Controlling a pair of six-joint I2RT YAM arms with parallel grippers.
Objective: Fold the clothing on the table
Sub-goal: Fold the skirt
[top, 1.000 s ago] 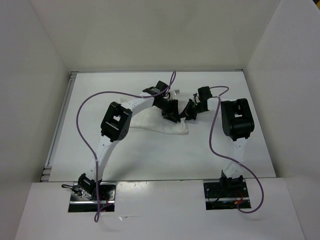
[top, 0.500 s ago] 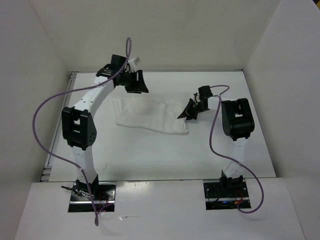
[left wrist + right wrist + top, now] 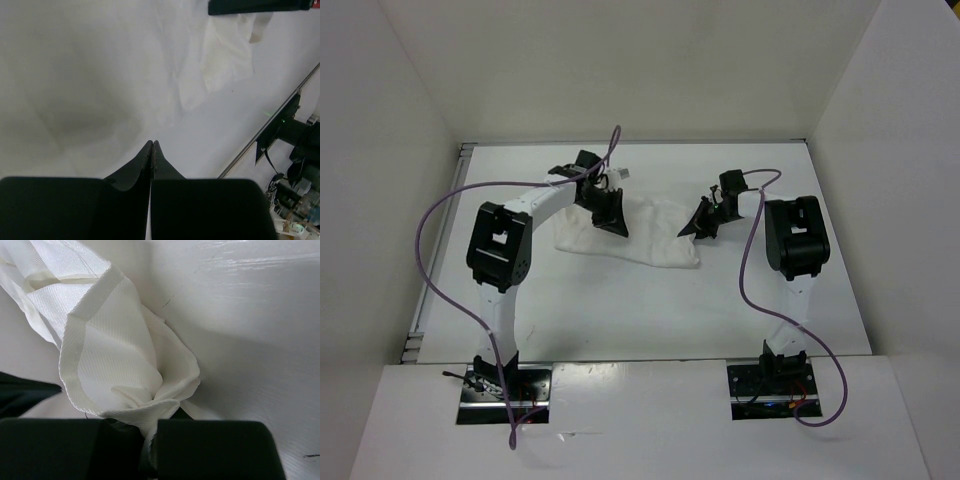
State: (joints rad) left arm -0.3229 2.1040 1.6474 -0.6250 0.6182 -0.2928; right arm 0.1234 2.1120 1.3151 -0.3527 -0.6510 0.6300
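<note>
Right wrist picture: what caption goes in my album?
The right tool pinches a bunched fold of white clothing, table behind it.

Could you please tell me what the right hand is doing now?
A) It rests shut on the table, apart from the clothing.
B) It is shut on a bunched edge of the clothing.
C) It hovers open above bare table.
B: the right wrist view shows a bunched edge of the clothing pinched inside the shut right hand.
</note>
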